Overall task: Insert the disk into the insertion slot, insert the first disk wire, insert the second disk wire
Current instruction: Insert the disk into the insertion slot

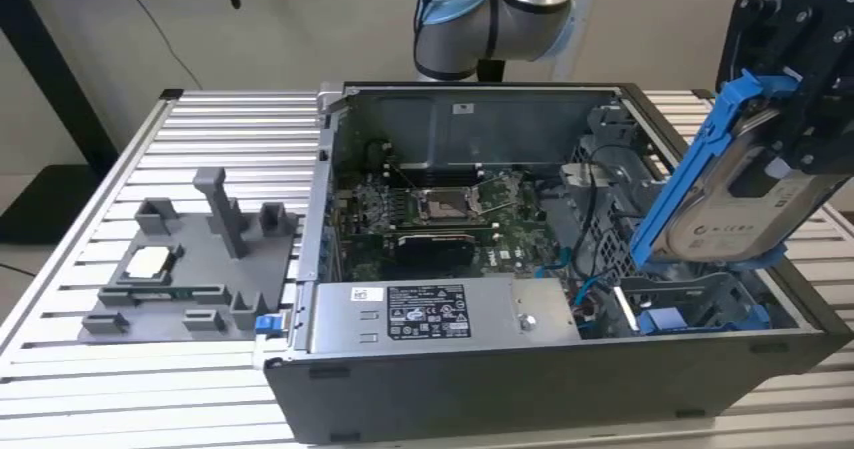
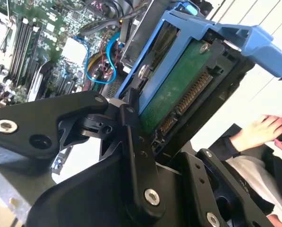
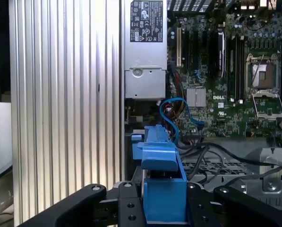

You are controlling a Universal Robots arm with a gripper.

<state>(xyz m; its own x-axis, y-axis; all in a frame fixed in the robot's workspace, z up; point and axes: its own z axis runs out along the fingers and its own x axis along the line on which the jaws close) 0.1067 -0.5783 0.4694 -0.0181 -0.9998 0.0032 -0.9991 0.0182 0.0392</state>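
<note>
**Disk held above the drive cage**

The disk is pinched by its blue carrier in the gripper and hangs in the air. Its long axis is steeply tilted, with the upper end leaning to the exterior view's right and the pale label facing the camera. Below the gripper lies the insertion slot of the open computer case. Well apart from the gripper, a grey fixture tray rests on the slatted table.

The table is a silver metal surface with long ribs across it. On the exterior view's left, a grey plastic fixture tray lies flat on it. Just beside the tray, to its right, an open computer case lies on its side, close to the near edge.
</note>
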